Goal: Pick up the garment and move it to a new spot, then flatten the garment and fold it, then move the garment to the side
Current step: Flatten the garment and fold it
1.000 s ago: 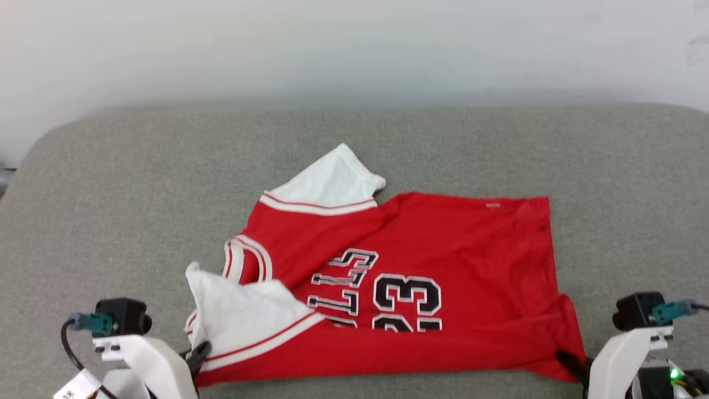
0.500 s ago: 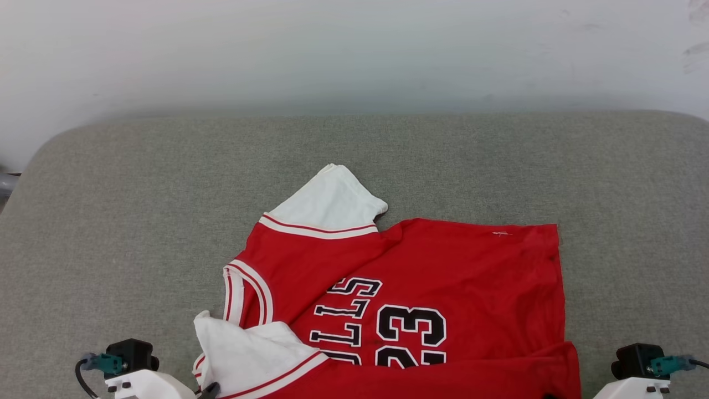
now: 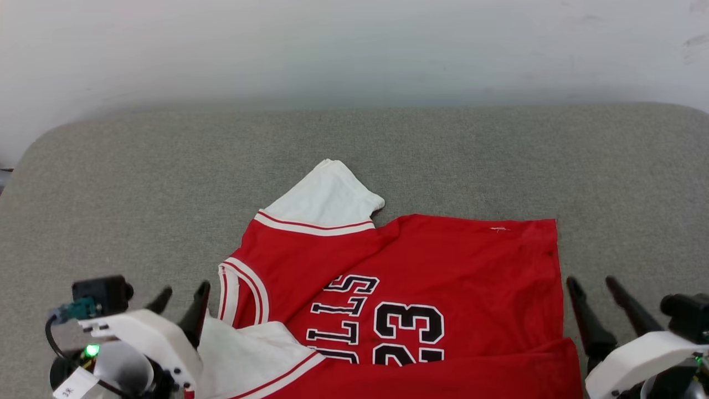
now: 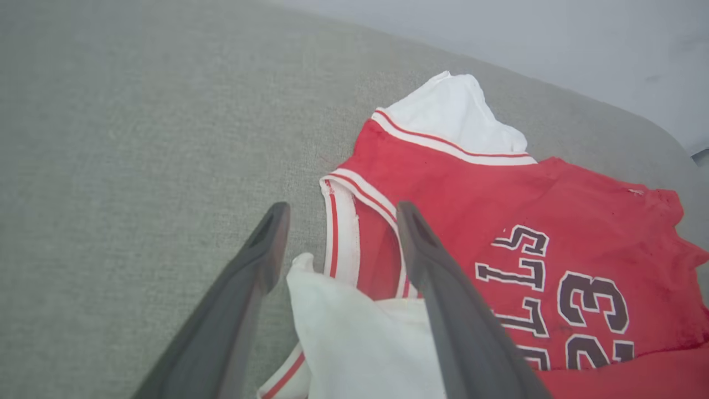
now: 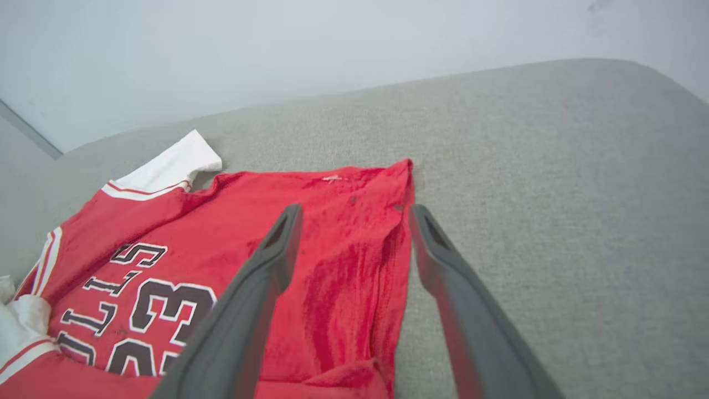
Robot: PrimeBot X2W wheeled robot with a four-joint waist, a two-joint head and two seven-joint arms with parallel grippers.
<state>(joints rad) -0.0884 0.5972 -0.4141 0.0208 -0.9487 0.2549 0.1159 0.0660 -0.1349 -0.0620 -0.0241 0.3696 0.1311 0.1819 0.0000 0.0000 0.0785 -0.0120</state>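
Note:
The garment (image 3: 443, 266), a red jersey with white sleeves and black lettering, lies on the grey cushion, its near edge folded over itself. My left gripper (image 3: 183, 293) stands open at the lower left beside the folded white sleeve (image 3: 243, 354), nothing between its fingers. In the left wrist view the left gripper (image 4: 338, 216) frames the striped neck trim of the garment (image 4: 498, 188). My right gripper (image 3: 592, 285) stands open just right of the hem. The right wrist view has the right gripper (image 5: 354, 219) above the hem edge of the garment (image 5: 249, 221).
The grey cushion (image 3: 138, 183) stretches wide on all sides of the garment, with a rounded far edge against a pale wall (image 3: 354, 50). Its rounded corners show at the far left and far right.
Both grippers have let go of the garment's near edge, opened wide and risen beside it. The folded near edge stays where it was laid. The camera shifted slightly.

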